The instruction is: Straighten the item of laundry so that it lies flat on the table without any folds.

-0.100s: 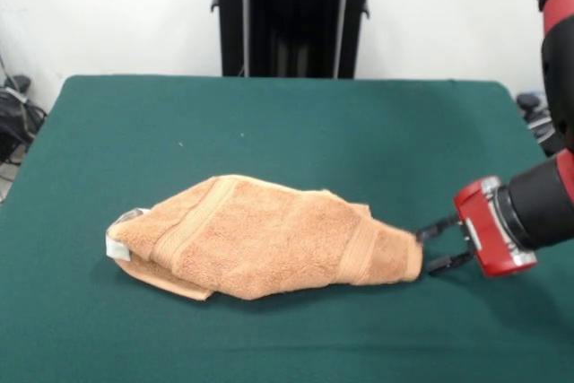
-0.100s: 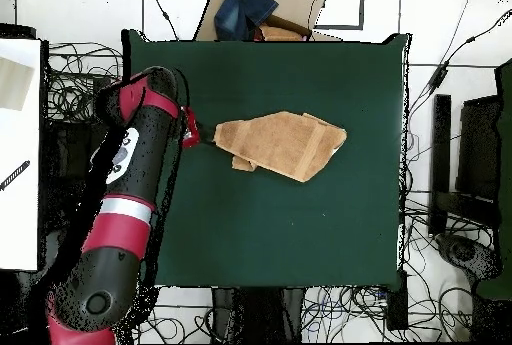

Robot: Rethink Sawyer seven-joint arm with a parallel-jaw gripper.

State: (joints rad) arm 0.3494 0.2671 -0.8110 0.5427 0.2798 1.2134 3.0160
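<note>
The towel (image 1: 260,238), lying folded over itself mid-desk (image 1: 269,132), is judged light, soft and limp, best pinched at the tapered corner where the hand (image 1: 429,247), its fingers widely parted, is seen touching but not yet clamped.

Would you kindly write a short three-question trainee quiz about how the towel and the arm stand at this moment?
1. True or false: the towel lies fully flat on the table.
2. Which end of the towel, in the front view, is the gripper at: A) the tag end, B) the end opposite the white tag?
3. What colour is the table cover?

Key: 1 false, it is folded over itself; 2 B; 3 dark green.
</note>
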